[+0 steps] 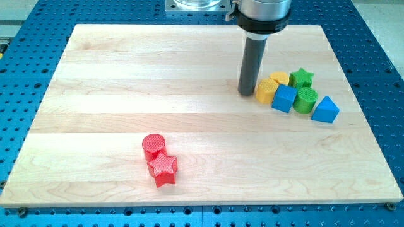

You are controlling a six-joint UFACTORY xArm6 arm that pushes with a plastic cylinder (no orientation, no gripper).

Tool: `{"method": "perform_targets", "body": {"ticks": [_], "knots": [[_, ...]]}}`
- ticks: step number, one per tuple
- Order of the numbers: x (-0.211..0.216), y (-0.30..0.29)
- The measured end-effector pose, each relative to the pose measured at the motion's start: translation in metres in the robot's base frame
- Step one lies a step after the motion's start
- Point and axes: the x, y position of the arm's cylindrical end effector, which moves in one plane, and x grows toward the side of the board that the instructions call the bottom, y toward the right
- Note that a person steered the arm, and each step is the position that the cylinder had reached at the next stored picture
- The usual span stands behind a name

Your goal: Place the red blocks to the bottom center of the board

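A red cylinder (153, 145) and a red star block (163, 168) touch each other on the wooden board (126, 75), left of centre near the view's bottom. My tip (245, 93) rests on the board at the upper right, just left of a yellow block (266, 92) and far from the red blocks.
A cluster at the right: two yellow blocks, the second (279, 79) behind the first, a blue cube (284, 98), a green cylinder (305, 99), a green star (302, 77) and a blue triangular block (325, 110). A blue perforated table (379, 38) surrounds the board.
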Motion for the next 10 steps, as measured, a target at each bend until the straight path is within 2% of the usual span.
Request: {"method": "perform_targets", "body": {"ticks": [2,4,5,6,7,8,9,10], "knots": [[0.101,-0.145],[0.126,-0.213],[0.169,-0.208],[0.182,-0.207],[0.181,-0.142],[0.181,-0.139],[0.199,-0.169],[0.209,-0.239]]}}
